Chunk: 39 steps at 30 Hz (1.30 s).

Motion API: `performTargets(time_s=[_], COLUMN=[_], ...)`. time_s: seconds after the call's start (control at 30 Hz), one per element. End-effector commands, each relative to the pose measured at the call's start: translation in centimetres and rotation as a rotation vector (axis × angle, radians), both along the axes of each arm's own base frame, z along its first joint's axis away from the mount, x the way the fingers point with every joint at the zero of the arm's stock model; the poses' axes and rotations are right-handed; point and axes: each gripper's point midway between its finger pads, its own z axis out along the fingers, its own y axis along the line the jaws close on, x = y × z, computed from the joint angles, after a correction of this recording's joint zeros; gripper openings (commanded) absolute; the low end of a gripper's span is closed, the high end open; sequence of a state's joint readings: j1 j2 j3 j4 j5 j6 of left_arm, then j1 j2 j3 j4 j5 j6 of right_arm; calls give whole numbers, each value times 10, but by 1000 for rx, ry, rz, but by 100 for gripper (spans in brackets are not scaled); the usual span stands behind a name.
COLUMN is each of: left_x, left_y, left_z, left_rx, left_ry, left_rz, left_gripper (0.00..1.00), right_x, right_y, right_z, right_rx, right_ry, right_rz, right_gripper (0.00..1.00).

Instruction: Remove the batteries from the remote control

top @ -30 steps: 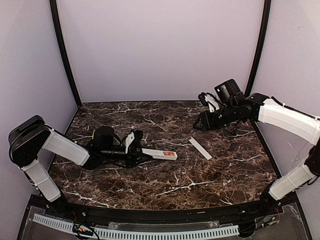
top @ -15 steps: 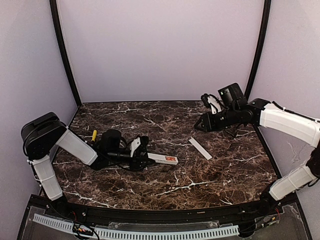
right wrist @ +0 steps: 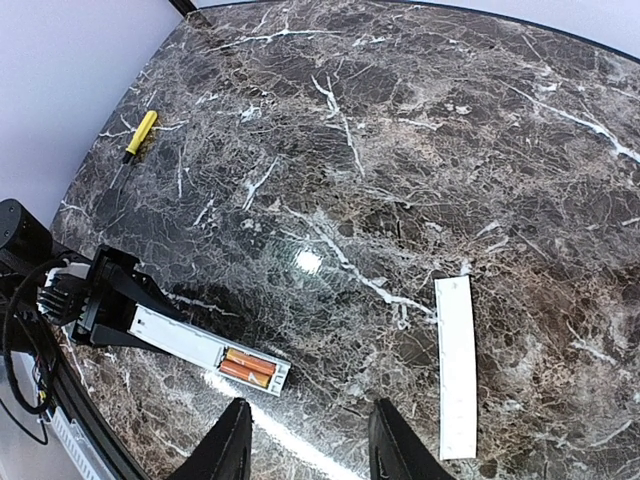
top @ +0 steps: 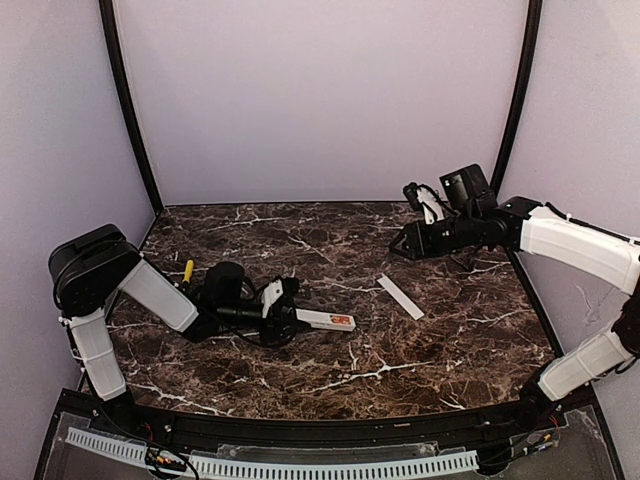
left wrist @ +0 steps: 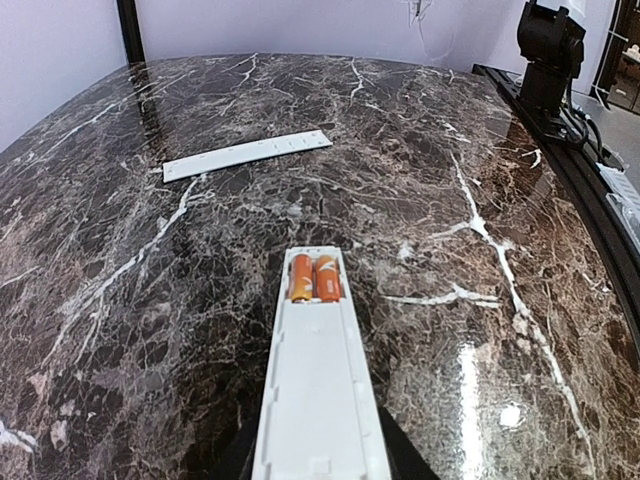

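Observation:
The white remote control (top: 322,319) lies on the dark marble table, its back recess facing up. Two orange batteries (left wrist: 314,278) sit side by side in the recess at its far end; they also show in the right wrist view (right wrist: 246,366). My left gripper (top: 283,312) is shut on the remote's near end (left wrist: 318,420), a dark finger on each side. My right gripper (top: 398,248) is open and empty, raised above the back right of the table, far from the remote (right wrist: 205,349).
A thin flat white strip (top: 401,296) lies right of the remote; it shows in the left wrist view (left wrist: 247,154) and the right wrist view (right wrist: 456,366). A yellow stick (top: 187,271) lies at the far left, behind my left arm.
My left arm has moved lower and the remote in its grip has come down with it. My right gripper has barely moved.

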<state>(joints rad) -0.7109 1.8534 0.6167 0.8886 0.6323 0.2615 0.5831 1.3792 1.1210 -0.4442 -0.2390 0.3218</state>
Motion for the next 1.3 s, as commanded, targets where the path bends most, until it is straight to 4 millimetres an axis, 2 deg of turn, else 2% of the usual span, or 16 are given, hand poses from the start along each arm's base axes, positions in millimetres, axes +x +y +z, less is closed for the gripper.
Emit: performTargets(time_s=[0.0,0.4,0.57,0.77,0.83,0.87,0.93,1.03,1.07,1.17,1.23,1.27], left_x=[1,1,0,3,4,3,4,9,10,29,43,51], left_y=[3,17,19,22,24,26,29,38,41,62,77,94], left_z=[-4,-23,-19,-2,7,13,20,28,36,48,66,58], left_rx=[24,105,91,85,76,67,60,67,55,55,37,103], left_ry=[-21,-12,8,22,20,17,12,-1,-7,-23,-9,9], left_rz=[9,58,75,120,137,146,167,234,256,433,564,660], left_gripper=[36,38,41,53,65,77,85,89,90,92,97,98], right_x=[3,-4,0,5,7,7,8,9,9,11,11,11], right_y=[0,-4,-2,2,2,2,2,4,4,6,7,7], right_z=[4,0,3,9,10,11,10,8,8,9,8,8], right_rx=[18,29,29,32,32,32,31,29,30,34,36,38], right_ry=[-30,-27,-36,-47,-51,-52,-53,-47,-47,-49,-50,-51], right_rz=[12,9,10,14,12,14,13,17,18,20,22,23], right_gripper=[39,39,39,39,40,39,39,40,39,40,40,40])
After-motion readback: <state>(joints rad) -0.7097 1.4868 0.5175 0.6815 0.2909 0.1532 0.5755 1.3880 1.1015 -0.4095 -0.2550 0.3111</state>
